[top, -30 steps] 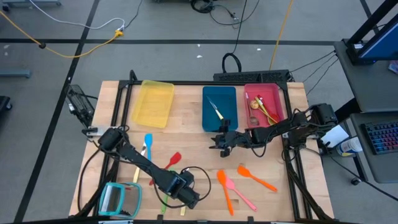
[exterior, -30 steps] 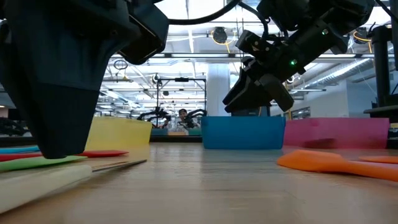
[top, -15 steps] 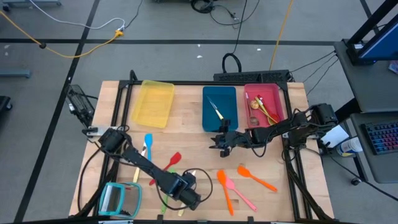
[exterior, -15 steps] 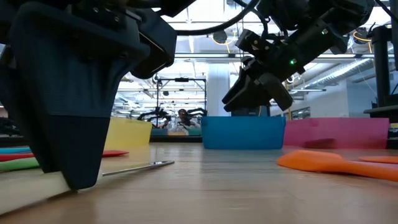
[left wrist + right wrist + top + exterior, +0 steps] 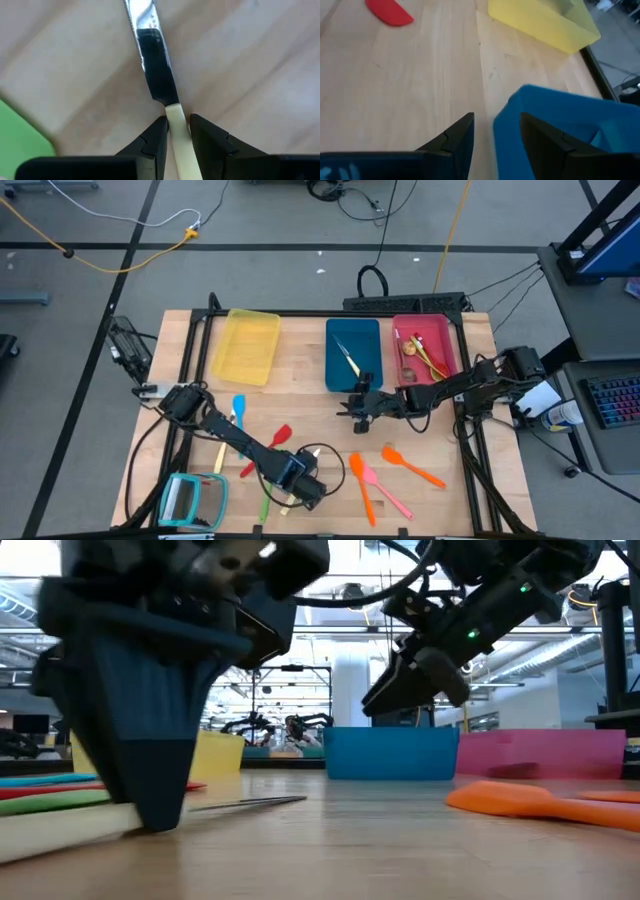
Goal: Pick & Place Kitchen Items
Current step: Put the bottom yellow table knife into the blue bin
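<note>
My left gripper [image 5: 303,488] is low at the table's near middle, shut on a knife with a cream handle and a metal blade [image 5: 150,55]. In the low view its fingers [image 5: 160,805] stand at the table top, and the blade [image 5: 255,802] points toward the table's right. My right gripper [image 5: 356,408] hovers open above the near end of the blue tray [image 5: 353,352]; its fingers straddle the tray's corner [image 5: 520,105] without touching it. Loose utensils lie on the wood: blue [image 5: 238,408], red [image 5: 276,438], green [image 5: 264,502], orange and pink [image 5: 362,480], orange [image 5: 412,465]. My left gripper pinches the knife's cream handle [image 5: 175,116] between its two fingers, just behind the blade. The fingers come from above, pointing down. The knife lies nearly level, and its handle [image 5: 60,832] stretches along the table top.
The yellow tray [image 5: 246,345], the blue tray holding a metal utensil [image 5: 348,360] and the red tray [image 5: 425,345] with several utensils stand along the far edge. A teal-framed square [image 5: 190,498] lies at the near left corner. Bare wood shows between the trays and the utensils.
My left gripper has shifted a little toward the table's right and far side and has turned. The knife has swung with it along the table, its blade tip moving toward the right.
</note>
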You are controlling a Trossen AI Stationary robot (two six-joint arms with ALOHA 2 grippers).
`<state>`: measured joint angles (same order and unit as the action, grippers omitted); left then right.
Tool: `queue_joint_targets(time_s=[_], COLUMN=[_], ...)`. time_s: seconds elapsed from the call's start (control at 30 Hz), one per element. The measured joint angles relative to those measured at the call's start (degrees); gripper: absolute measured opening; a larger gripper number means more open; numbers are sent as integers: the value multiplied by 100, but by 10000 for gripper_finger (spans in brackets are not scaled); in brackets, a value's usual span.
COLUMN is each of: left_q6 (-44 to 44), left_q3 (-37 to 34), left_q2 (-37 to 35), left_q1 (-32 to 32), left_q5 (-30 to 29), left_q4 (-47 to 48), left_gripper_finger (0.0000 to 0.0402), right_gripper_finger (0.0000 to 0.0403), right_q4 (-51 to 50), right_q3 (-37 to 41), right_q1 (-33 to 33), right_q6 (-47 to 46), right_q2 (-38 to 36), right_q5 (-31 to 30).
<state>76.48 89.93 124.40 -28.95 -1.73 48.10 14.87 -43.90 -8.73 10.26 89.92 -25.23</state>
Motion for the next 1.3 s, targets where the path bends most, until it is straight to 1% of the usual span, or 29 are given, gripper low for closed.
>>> queue_joint_targets(time_s=[0.17,0.3,0.43,0.6,0.67,0.77,0.87,0.97,1.03,1.07,1.13,1.3], left_q6=[-237,-812,-1277,-1377,-1391,-1604,-1668,-1897,-2099,-2201,-2453,-3297], left_q3=[-2,-9,-13,-15,-17,-22,-28,-47,-63,-63,-56,-48], left_q2=[0,0,0,0,0,-30,-73,-174,-278,-368,-549,-925], left_q1=[169,273,294,258,252,281,383,521,617,688,821,1387], left_q5=[-194,-219,-261,-336,-399,-431,-437,-804,-1277,-1361,-1723,-2408], left_q4=[312,319,333,355,345,345,344,352,384,382,355,137], left_gripper_finger=[92,92,92,91,76,36,32,33,36,35,33,33], right_gripper_finger=[144,143,142,141,141,141,141,140,139,139,139,139], right_q4=[-926,-1402,-1319,-1248,-1158,-735,-265,148,441,555,746,807], right_q3=[4,47,350,862,1092,1432,1747,2047,2214,2295,2426,2529], right_q1=[-270,-524,-741,-930,-970,-982,-977,-977,-977,-977,-977,-977], right_q6=[-455,-837,-1100,-1569,-1775,-2018,-2231,-2330,-2332,-2332,-2332,-2327], right_q2=[-524,-1076,-1636,-2218,-2421,-2654,-2844,-2997,-3057,-3087,-3117,-3144], right_q5=[6,2,0,-4,-4,-4,-2,-2,0,0,2,-7])
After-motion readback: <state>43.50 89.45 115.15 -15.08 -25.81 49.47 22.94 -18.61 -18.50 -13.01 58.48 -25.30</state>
